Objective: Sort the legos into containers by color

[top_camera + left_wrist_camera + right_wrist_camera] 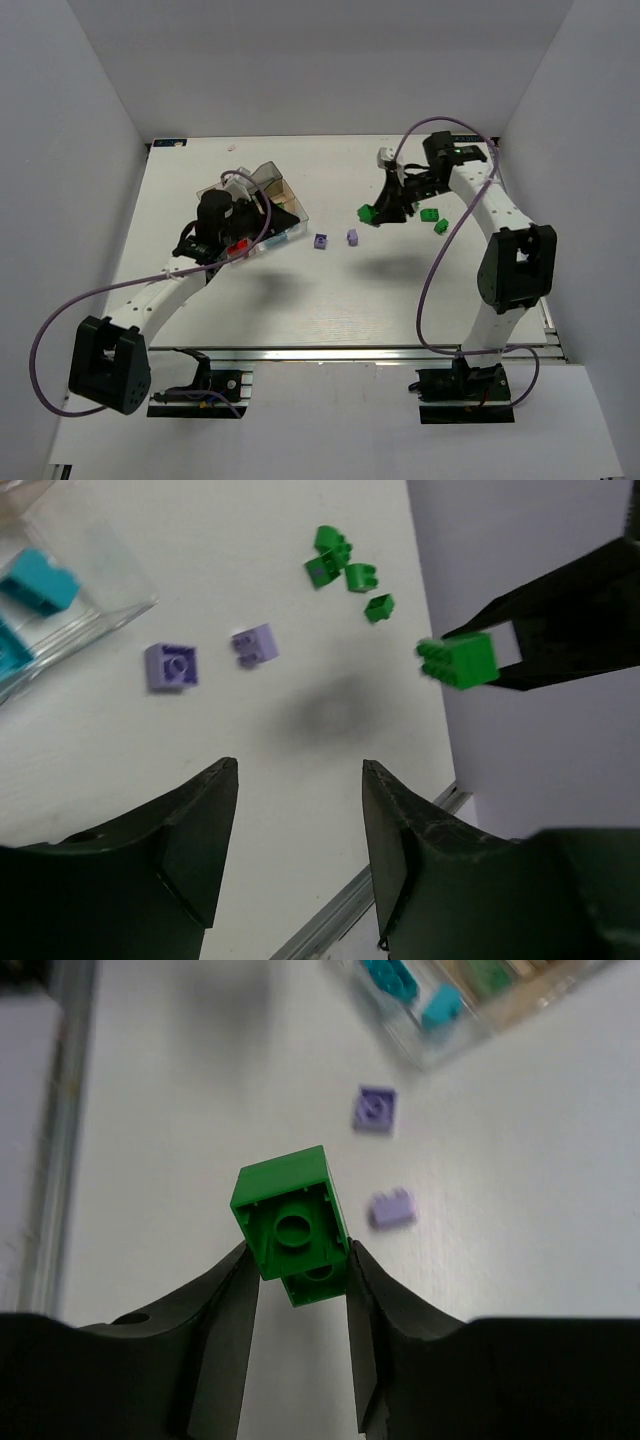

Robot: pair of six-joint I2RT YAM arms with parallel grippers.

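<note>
My right gripper [298, 1260] is shut on a green lego [292, 1222] and holds it above the table; it shows in the top view [368, 213] and in the left wrist view [460, 660]. Two pale purple legos [321, 241] [352, 237] lie mid-table, also seen from the left wrist [171, 666] [255, 645]. Several green legos [435, 220] lie at the right, also in the left wrist view [345, 572]. The clear box [262, 215] stands at the left with cyan legos [40, 582] and a red one [236, 247] inside. My left gripper [300, 770] is open and empty beside the box.
White walls close in the table on the left, back and right. A small white object [384, 157] lies near the back by the left arm. A metal rail [350, 352] runs along the near table edge.
</note>
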